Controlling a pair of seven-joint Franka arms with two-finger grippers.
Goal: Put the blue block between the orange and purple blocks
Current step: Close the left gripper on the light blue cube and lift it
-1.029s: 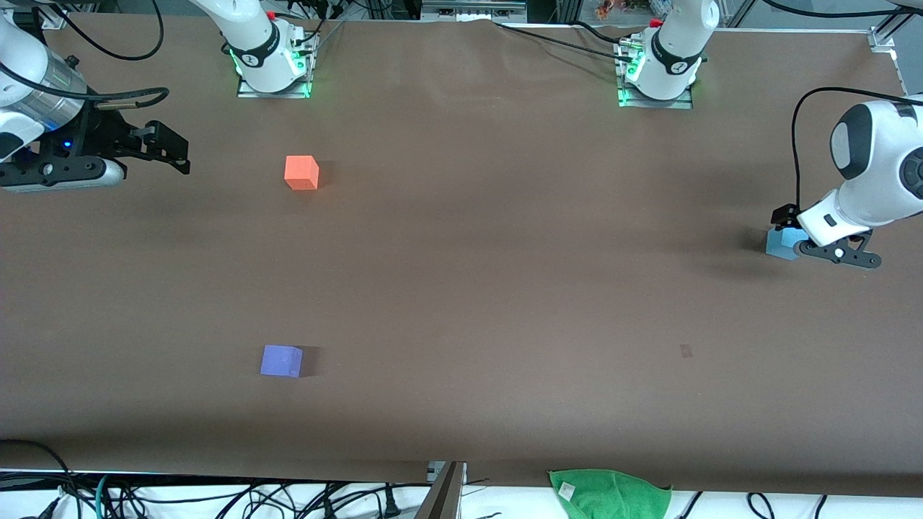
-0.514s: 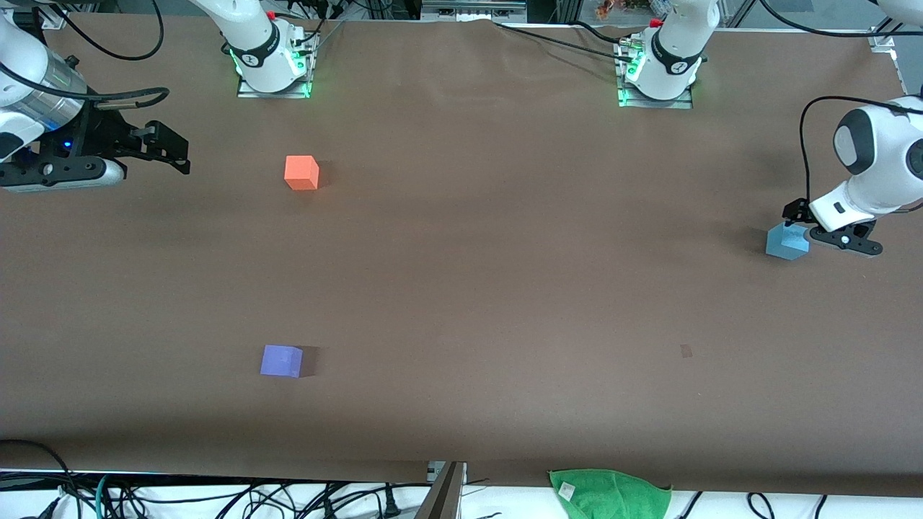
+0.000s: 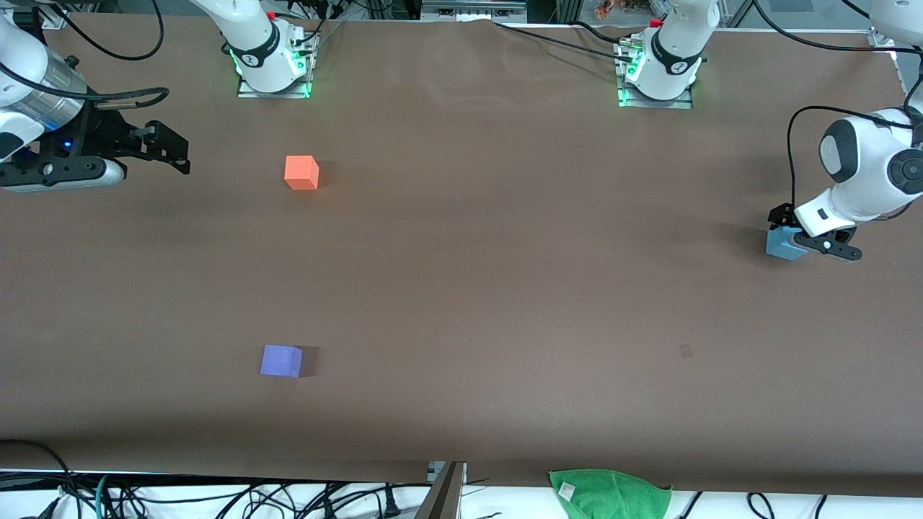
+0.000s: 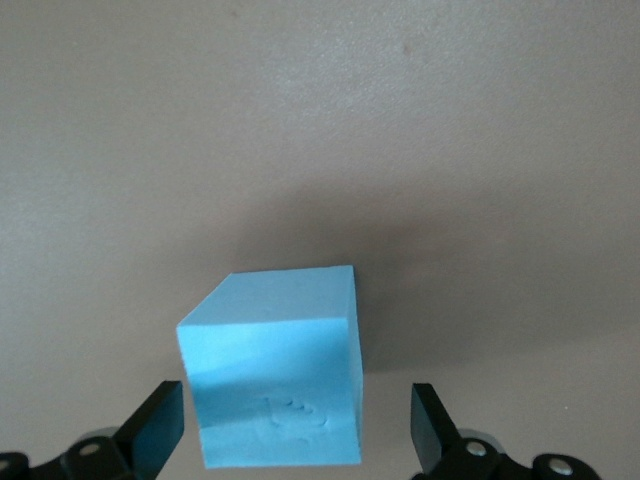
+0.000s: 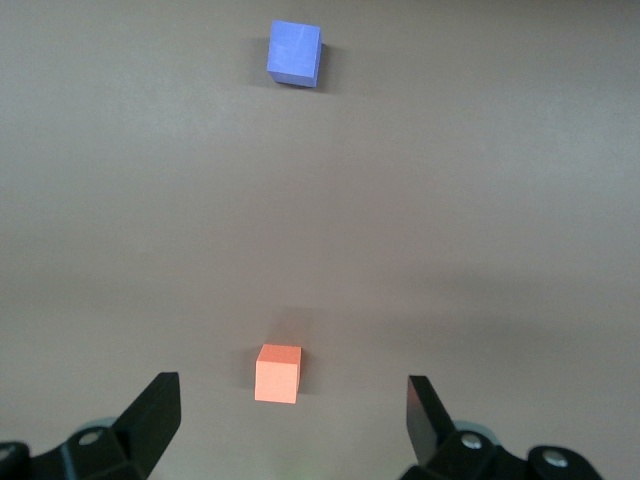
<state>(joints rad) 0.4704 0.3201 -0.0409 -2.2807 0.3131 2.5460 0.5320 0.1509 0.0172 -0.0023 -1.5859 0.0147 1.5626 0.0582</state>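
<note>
Lowering again after a brief lift, my left hand [image 3: 806, 236] straddles the blue block [image 4: 275, 370] on the worktop [image 3: 505, 288] — fingers spread wide, gripping nothing yet; my right hand [image 5: 285, 425] waits open above the orange block [image 3: 301, 173], purple block [image 3: 281, 360] nearer the camera.

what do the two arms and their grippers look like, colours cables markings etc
Both arms are glossy white with dark grey joint caps and loose black cables. Their bases glow green, with a red button on top. The left gripper is black with dark fingers. The right gripper is also black, behind a silver wrist ring and a small blue light.
</note>
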